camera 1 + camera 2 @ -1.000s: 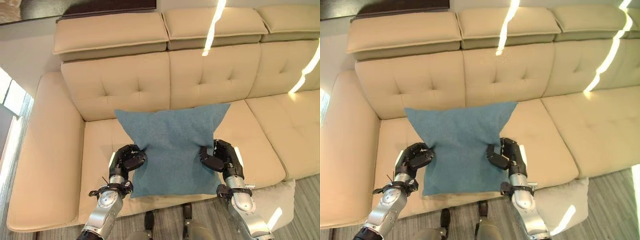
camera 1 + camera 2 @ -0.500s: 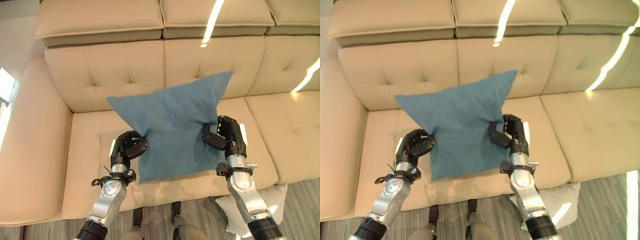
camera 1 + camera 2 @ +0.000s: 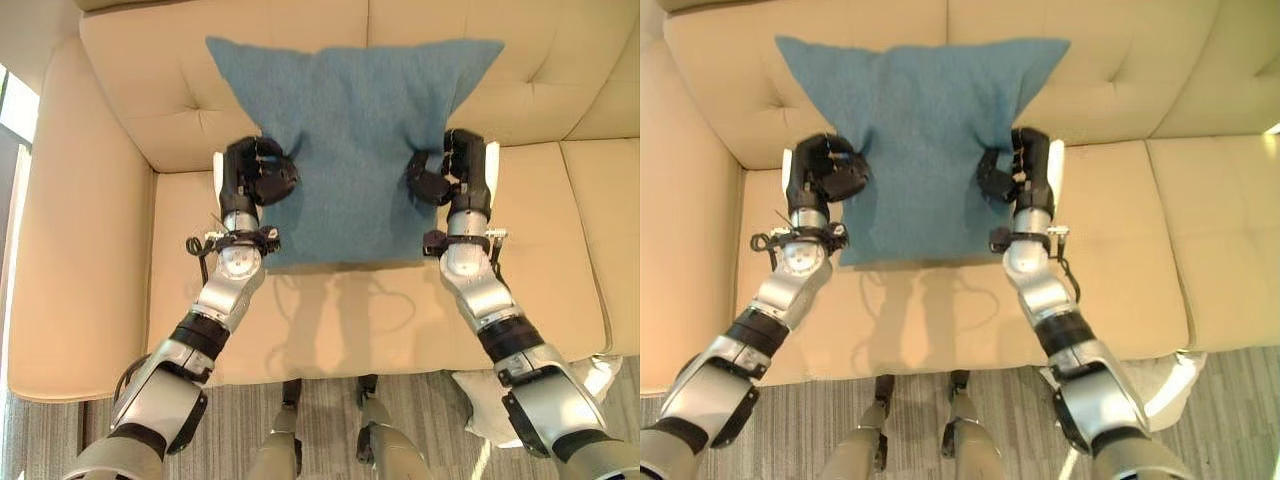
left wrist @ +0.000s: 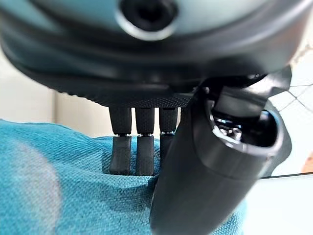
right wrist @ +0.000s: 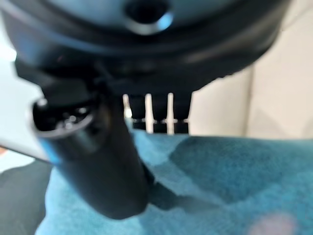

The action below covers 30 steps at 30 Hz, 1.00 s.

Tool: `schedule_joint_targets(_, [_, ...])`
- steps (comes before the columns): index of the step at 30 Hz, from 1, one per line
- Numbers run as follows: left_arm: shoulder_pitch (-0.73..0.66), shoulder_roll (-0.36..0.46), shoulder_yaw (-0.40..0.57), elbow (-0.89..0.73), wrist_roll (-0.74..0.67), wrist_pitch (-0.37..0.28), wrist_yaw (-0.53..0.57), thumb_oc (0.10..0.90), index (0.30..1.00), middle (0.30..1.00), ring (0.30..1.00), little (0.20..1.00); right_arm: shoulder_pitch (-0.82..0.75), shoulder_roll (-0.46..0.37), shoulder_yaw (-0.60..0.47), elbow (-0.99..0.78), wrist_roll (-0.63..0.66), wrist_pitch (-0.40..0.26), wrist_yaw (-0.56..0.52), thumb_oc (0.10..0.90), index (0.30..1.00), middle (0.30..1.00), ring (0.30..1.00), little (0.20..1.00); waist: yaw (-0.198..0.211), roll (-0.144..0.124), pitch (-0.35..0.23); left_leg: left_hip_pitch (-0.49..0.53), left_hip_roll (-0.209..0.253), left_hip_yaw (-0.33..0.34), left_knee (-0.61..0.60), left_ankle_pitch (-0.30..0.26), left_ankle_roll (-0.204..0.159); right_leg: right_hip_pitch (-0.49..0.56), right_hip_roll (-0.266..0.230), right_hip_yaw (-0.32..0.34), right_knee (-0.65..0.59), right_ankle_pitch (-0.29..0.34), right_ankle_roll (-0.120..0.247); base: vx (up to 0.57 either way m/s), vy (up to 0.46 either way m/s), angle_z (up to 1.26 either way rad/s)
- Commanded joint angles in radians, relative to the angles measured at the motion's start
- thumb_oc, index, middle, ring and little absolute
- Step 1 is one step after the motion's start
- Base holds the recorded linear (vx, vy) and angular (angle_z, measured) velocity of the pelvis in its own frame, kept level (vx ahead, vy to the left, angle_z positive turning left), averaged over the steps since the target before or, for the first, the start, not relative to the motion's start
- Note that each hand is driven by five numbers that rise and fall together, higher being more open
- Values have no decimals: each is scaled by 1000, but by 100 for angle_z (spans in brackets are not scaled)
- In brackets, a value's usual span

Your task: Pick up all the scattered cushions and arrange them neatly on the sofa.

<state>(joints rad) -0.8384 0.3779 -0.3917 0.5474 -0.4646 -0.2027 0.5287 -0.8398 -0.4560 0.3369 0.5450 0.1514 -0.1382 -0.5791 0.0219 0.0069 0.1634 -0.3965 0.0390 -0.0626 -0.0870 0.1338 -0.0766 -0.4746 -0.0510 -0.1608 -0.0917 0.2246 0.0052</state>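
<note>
A blue cushion point(image 3: 350, 130) is held upright in front of the beige sofa's backrest point(image 3: 160, 90), above the seat. My left hand point(image 3: 255, 172) pinches its left edge and my right hand point(image 3: 452, 172) pinches its right edge. In the left wrist view the fingers point(image 4: 138, 147) and thumb press into the blue fabric point(image 4: 58, 191). In the right wrist view the thumb point(image 5: 98, 161) bears on the blue cushion point(image 5: 220, 181). A second, beige cushion point(image 3: 480, 395) lies on the floor at the sofa's front right.
The sofa seat point(image 3: 350, 320) spreads below the held cushion, with a wide armrest point(image 3: 70, 230) on the left. Grey striped floor point(image 3: 320, 430) runs along the sofa's front edge.
Both hands have carried the blue cushion toward the backrest. The camera has moved in, tilting down onto the seat.
</note>
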Motion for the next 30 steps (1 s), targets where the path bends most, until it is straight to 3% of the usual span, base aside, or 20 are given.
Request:
schedule_joint_targets(1, [-226,-23,-88,-60,126,-202,11,400,300,300,300,300,-225,53,65,-59,-114,-138,-34,400,300,300,300,300,3,-24,-79,-25,-56,51,0,-40,1,49,-8,45,21,-130,107,0,0,0])
schedule_joint_targets(2, [-227,-23,-87,-59,125,-202,11,525,488,488,488,488,-226,53,65,-58,-114,-139,-35,400,300,300,300,300,3,-24,-79,-26,-56,51,0,-40,1,49,-8,45,21,-130,107,-38,-14,0])
schedule_joint_targets(3, [-277,-25,-98,-11,124,-199,30,800,900,900,900,900,-281,54,84,-1,-107,-134,-56,800,900,900,900,900,8,-25,-76,-51,-56,49,0,-33,-3,27,-9,42,15,-123,112,-32,-14,0])
schedule_joint_targets(8, [-339,3,-113,74,129,-192,31,800,900,900,900,900,-347,39,118,116,-103,-116,-78,800,900,900,900,900,14,-22,-70,-90,-58,45,0,-20,-8,-12,-7,37,11,-113,115,-50,-4,3])
schedule_joint_targets(11, [-423,13,-140,279,70,-168,-2,800,900,900,900,900,-396,33,161,251,-35,-117,-47,800,900,900,900,900,7,-26,-76,-121,-58,43,0,-8,-13,-45,-4,34,8,-102,117,-54,-20,3])
schedule_joint_targets(15, [-403,75,-137,259,55,-166,-32,800,900,900,900,900,-392,-8,193,271,3,-93,7,800,900,900,900,900,6,-30,-73,-138,-59,44,0,-3,-14,-62,-2,30,4,-96,122,-18,-13,2])
schedule_joint_targets(22, [-192,161,-47,130,46,-178,-83,800,900,900,900,900,-263,-109,147,181,7,-92,73,800,900,900,900,900,5,-34,-82,-123,-60,49,0,-10,-13,-46,-1,29,4,-106,117,-1,-7,-1])
schedule_joint_targets(25, [58,217,102,24,16,-181,-134,800,900,900,900,900,-38,-217,18,58,-13,-100,106,800,900,900,900,900,4,-34,-99,-94,-59,51,0,-22,-12,-16,-2,24,4,-116,113,20,-18,2])
schedule_joint_targets(27, [111,223,125,-4,20,-181,-141,800,900,900,900,900,15,-225,-16,34,-14,-101,112,800,900,900,900,900,4,-34,-105,-87,-59,51,0,-26,-11,-7,-2,24,4,-119,112,38,-17,10])
schedule_joint_targets(30, [360,247,205,-125,89,-166,-206,800,900,900,900,900,262,-213,-162,-34,3,-123,165,800,900,900,900,900,0,-35,-113,-46,-56,56,0,-38,-8,36,-3,24,4,-129,108,46,-24,10])
